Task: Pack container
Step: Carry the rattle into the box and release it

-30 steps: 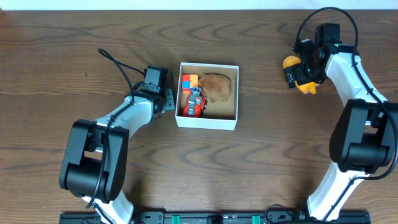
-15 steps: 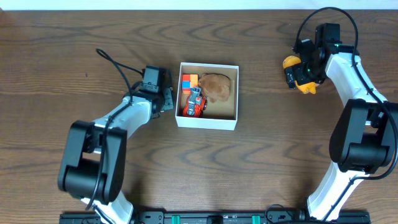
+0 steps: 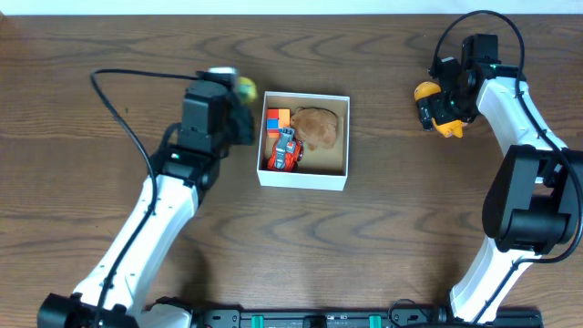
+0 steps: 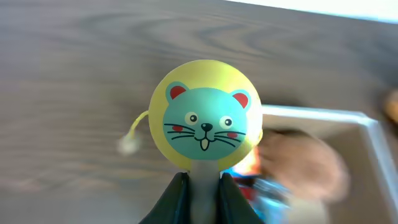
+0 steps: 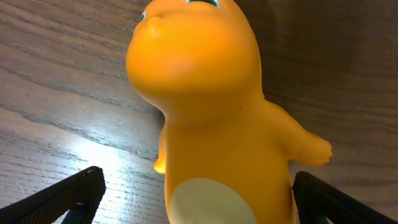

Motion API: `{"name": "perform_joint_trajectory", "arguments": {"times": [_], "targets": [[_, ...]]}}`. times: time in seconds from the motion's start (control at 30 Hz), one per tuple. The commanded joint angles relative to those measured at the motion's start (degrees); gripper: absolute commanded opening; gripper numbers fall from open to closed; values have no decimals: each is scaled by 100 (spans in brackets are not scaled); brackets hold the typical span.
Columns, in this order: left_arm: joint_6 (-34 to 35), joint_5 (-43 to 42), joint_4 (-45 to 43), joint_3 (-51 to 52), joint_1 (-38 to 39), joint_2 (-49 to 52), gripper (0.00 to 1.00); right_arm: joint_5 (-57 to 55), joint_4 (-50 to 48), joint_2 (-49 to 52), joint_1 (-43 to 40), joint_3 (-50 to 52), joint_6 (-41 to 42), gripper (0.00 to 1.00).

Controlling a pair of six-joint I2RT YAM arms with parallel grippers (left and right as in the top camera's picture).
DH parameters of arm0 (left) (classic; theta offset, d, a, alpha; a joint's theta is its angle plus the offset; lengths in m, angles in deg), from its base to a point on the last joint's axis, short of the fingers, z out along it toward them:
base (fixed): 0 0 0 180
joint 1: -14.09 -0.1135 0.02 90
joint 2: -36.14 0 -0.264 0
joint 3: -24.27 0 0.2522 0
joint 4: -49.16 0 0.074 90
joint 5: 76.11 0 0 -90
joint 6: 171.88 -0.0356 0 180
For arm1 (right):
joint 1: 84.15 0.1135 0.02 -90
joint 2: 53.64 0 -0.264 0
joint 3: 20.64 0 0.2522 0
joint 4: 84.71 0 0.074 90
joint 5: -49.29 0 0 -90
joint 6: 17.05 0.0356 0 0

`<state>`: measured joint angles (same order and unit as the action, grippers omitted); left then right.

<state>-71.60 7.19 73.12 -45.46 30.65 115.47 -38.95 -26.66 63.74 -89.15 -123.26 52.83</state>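
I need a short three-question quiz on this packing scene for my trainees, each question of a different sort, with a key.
1. True or false: the left end effector is shut on a yellow cat-face rattle drum.
2. Which of these lies inside the container? A) red toy car B) green cup C) metal spoon
3. The right end effector has a finger on either side of a figure. What colour is the figure?

Key: 1 true; 2 A; 3 orange.
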Motion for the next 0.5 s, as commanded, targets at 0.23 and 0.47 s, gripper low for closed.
{"name": "perform_joint_trajectory", "arguments": {"times": [0.23, 0.47], "targets": [[-3501, -2041, 673, -52, 885, 92, 6, 42, 4, 39, 42, -15, -9, 99], [-4415, -2162, 750, -52, 1305, 240, 6, 44, 4, 39, 42, -15, -9, 99]]}}
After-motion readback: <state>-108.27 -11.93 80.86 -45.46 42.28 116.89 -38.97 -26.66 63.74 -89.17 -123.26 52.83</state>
